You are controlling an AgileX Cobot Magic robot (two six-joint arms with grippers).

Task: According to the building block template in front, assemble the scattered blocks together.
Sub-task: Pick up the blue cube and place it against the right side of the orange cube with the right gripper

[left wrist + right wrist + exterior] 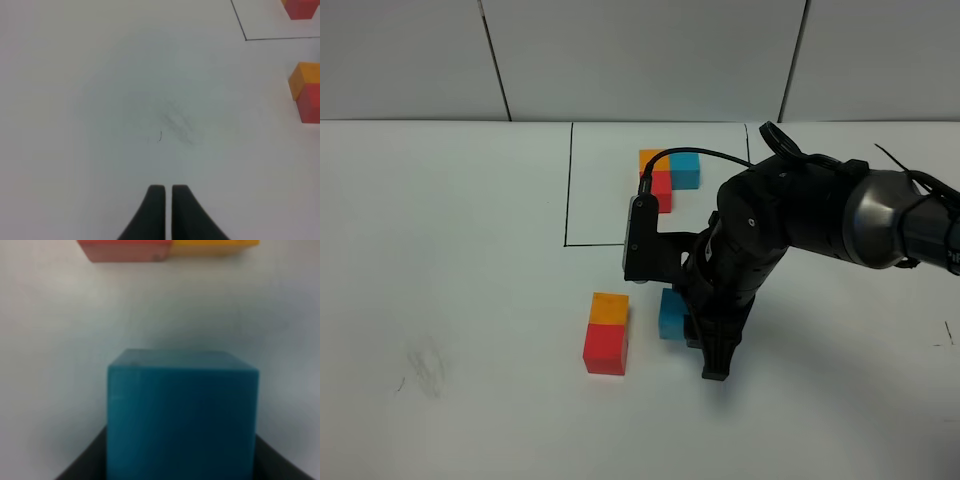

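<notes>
One blue cube clamped in right gripper, near orange cube and red cube, probably for joining; left gripper closed, empty.

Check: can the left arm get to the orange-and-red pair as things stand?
Probably yes. The left claw is shut and holds nothing, and bare table lies between it and the orange block joined to the red block. The right claw, holding the blue block, sits on the pair's far side.

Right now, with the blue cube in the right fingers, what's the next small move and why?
Probably slide the blue cube left and slightly back until it sits beside the orange cube. The template has blue beside orange; orange and the red cube already touch, blue stands apart.
</notes>
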